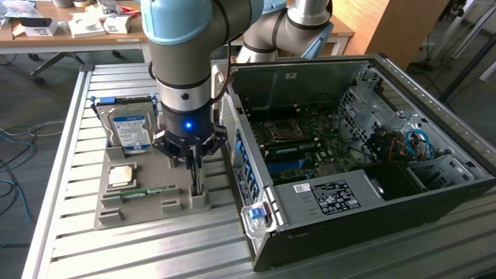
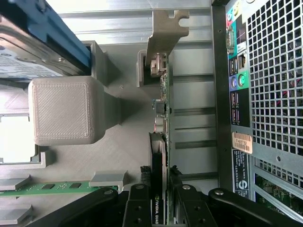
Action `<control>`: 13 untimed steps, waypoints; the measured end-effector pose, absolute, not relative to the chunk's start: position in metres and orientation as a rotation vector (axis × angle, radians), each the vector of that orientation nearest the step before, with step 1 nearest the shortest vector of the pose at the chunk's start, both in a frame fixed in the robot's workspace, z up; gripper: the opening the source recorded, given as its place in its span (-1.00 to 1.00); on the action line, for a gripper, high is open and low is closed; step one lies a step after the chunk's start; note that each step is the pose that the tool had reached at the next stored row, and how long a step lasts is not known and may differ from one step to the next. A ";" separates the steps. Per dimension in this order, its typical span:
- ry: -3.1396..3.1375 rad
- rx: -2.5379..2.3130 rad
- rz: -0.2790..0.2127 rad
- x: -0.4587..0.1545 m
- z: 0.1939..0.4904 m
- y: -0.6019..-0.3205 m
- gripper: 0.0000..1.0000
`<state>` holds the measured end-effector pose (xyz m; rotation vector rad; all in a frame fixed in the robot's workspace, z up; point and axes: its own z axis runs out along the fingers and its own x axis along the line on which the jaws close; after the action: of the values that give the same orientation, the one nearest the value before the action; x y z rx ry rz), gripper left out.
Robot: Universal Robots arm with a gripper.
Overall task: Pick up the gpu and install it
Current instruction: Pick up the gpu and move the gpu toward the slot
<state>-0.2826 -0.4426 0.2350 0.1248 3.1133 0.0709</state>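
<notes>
The tool (image 1: 193,163) points straight down from the grey-and-blue robot arm (image 1: 182,58). Its black fingers (image 2: 185,208) are partly open, one on each side of the gpu (image 2: 163,101), a thin, flat, dark expansion card standing on its long edge. They sit close to the card's two faces, with a sliver of space showing on one side. The card is not lifted; it stands in its slot directly beneath the tool.

At the card's end farthest from the tool, a narrow tan-silver metal bracket (image 2: 166,28) rises past a small grey post.

The slot belongs to a grey printed plastic tray (image 1: 166,171) under the tool. On the tool's side away from the computer, the tray also carries:
- a slim green memory stick (image 1: 139,192) standing on its long edge in its holders
- a square tan processor chip (image 1: 122,175)
- a boxy silver hard drive with a blue-white label (image 1: 129,131), farther off

On the tool's other side, just beside the tray, an open black computer case (image 1: 434,192) lies on its side. Its motherboard (image 1: 302,145) is exposed.

Tray and case rest on a slatted aluminium counter (image 1: 69,244).
</notes>
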 end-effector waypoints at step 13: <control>3.115 0.089 0.071 -0.283 0.235 -0.443 -0.47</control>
<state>-0.2825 -0.4426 0.2350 0.0888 3.1150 0.0715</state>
